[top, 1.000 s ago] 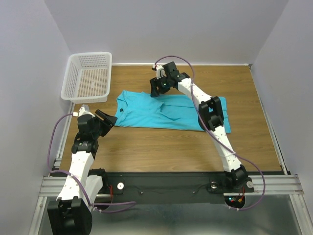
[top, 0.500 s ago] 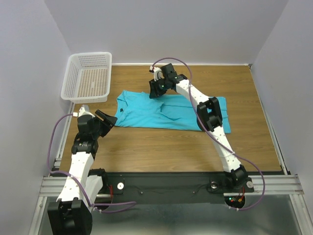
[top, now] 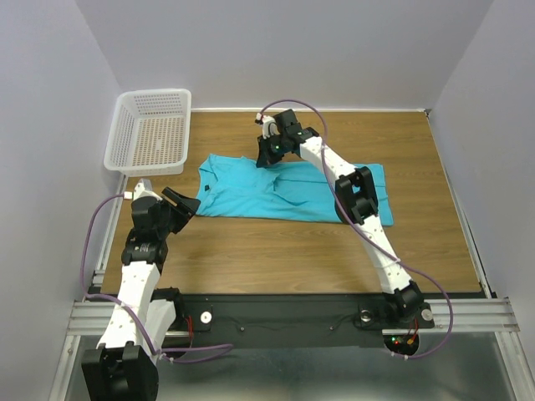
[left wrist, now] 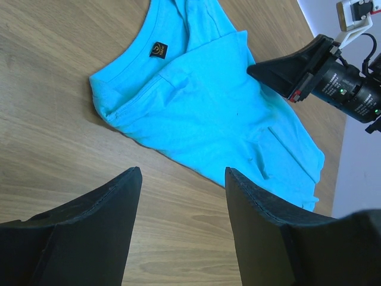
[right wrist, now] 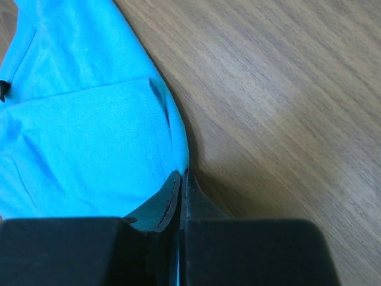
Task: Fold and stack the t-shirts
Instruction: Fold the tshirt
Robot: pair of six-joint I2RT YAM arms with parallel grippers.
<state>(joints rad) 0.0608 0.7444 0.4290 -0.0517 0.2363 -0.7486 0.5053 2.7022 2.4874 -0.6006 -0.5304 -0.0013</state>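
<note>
Right tool (top: 267, 154): jaws pressed together, pinching the far edge of the t-shirt (top: 284, 190) between the fingertips; in the right wrist view the tips (right wrist: 180, 176) meet right where the blue cloth ends and the bare wood begins
Left tool (top: 185, 203): jaws standing wide apart, holding nothing, raised over the counter (top: 276, 251) near the shirt's left end; in the left wrist view the two dark fingers (left wrist: 107, 208) frame bare wood
T-shirt: turquoise blue, lying loosely flat and lengthwise across the middle of the counter, neck end to the left, a few creases and a folded-over flap along the top
Label (left wrist: 156, 49): small dark patch with a ring mark inside the neck opening, facing up
Right arm: stretched from its base at the near right edge across the shirt to the shirt's far edge
Basket (top: 115, 134): white mesh, at the far left corner of the counter, apart from the shirt
</note>
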